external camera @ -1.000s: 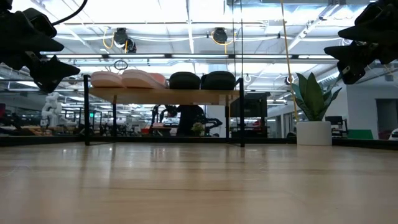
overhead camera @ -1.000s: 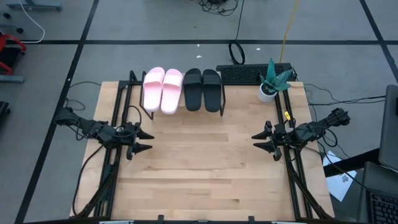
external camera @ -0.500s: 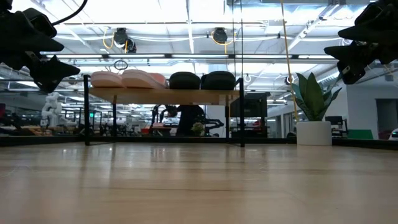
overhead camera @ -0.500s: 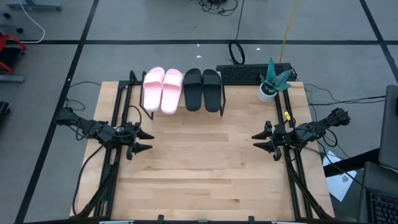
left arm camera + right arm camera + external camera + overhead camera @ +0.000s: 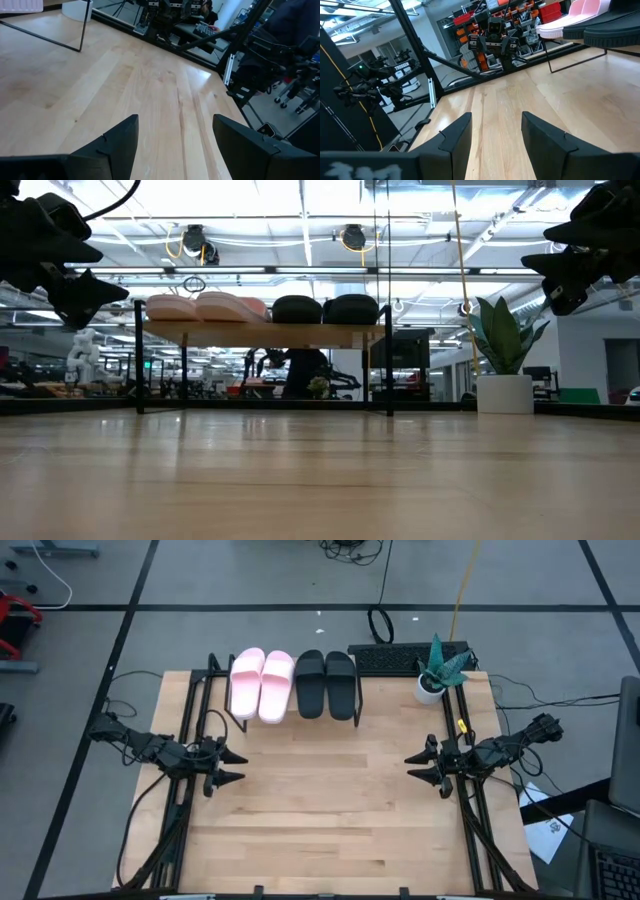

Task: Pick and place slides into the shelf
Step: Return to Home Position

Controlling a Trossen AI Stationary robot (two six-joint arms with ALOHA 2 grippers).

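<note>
1. Slides (image 5: 277, 685) matter most, but nearest us the left end effector (image 5: 238, 768) and right end effector (image 5: 412, 768) hover released, empty, over the desk (image 5: 330, 810) sides.
2. Farther back, all four slides sit on the shelf (image 5: 260, 334), pink pair beside black pair.
3. We judge little risk: an arm swinging toward the shelf could knock one off.
4. Nothing differs from a second ago.

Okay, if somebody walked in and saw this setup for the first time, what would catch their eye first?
The pink pair and black pair sit side by side on the shelf at the far edge of the table. The left gripper and right gripper hang at opposite sides of the table, fingers open and empty. A potted plant stands at the far right corner.
</note>
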